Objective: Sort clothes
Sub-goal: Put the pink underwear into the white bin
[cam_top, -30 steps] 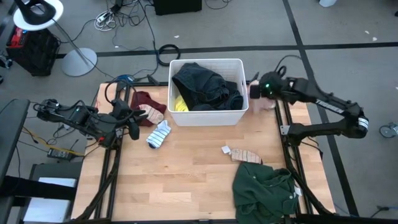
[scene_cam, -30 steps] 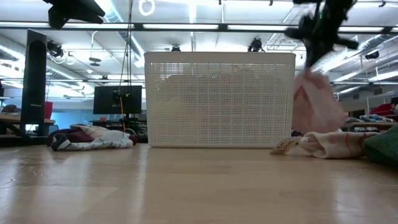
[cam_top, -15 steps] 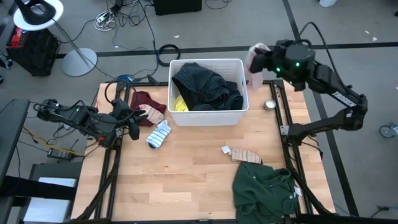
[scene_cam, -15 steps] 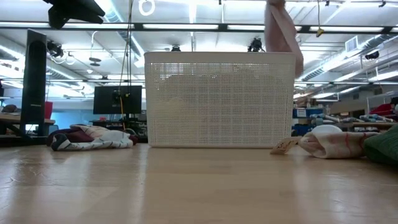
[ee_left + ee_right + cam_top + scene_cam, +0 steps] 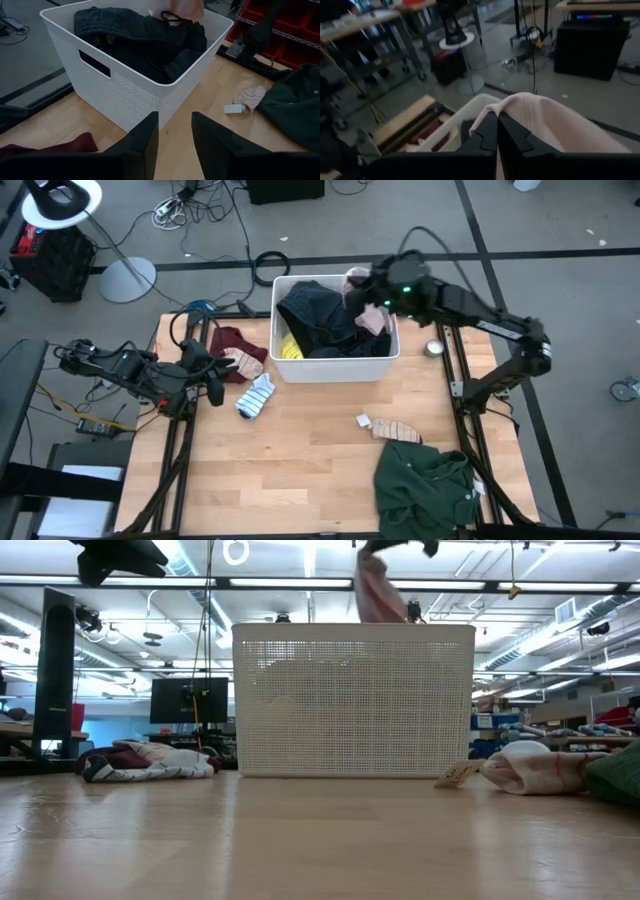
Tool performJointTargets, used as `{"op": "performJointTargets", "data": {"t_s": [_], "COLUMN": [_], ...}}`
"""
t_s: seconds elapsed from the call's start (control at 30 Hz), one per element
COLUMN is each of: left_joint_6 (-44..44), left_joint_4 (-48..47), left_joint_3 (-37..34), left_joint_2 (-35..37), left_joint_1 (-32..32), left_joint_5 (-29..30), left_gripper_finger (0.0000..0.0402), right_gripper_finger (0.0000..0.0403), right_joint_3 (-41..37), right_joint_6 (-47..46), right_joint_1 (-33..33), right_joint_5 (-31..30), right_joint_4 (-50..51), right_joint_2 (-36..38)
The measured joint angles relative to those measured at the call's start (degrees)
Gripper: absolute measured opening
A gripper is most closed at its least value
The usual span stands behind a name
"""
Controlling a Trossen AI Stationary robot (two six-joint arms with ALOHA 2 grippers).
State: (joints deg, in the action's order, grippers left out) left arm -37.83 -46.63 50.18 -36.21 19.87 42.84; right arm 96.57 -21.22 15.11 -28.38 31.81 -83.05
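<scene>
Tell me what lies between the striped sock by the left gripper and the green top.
High view: bare wood, then a tagged beige sock near the green top, past the striped sock.

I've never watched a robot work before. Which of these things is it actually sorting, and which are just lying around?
Part of the job:
pink piece held by the right gripper over the white bin
dark tops in the bin
yellow shirt
maroon piece
striped sock
green top

Just lying about:
floor lamp
cables

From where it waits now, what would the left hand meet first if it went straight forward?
Probably the white bin: the left hand, open, points at its near wall, with the maroon piece and a beige sock lying lower, on the table. Depth is hard to judge.
</scene>
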Motion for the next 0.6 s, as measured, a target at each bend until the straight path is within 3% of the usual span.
{"op": "performJointTargets", "data": {"t_s": [0.27, 0.4, 0.6], "left_joint_6": [-0.15, 0.13, -0.17], "left_joint_4": [0.00, 0.01, 0.02], "left_joint_3": [0.01, 0.00, 0.00], "left_joint_2": [-0.17, -0.15, -0.50], "left_joint_1": [0.01, 0.01, 0.01], "left_joint_5": [-0.03, -0.01, -0.03], "left_gripper_finger": [0.0121, 0.0121, 0.0121], "right_gripper_finger": [0.0007, 0.0010, 0.0051], "right_joint_3": [0.02, 0.02, 0.02], "right_joint_6": [-0.17, -6.05, -11.84], "right_joint_1": [0.00, -0.02, 0.64], "right_joint_5": [4.75, 6.14, 8.97], "right_joint_4": [3.31, 7.82, 17.65], "right_joint_2": [-8.00, -11.54, -15.19]}}
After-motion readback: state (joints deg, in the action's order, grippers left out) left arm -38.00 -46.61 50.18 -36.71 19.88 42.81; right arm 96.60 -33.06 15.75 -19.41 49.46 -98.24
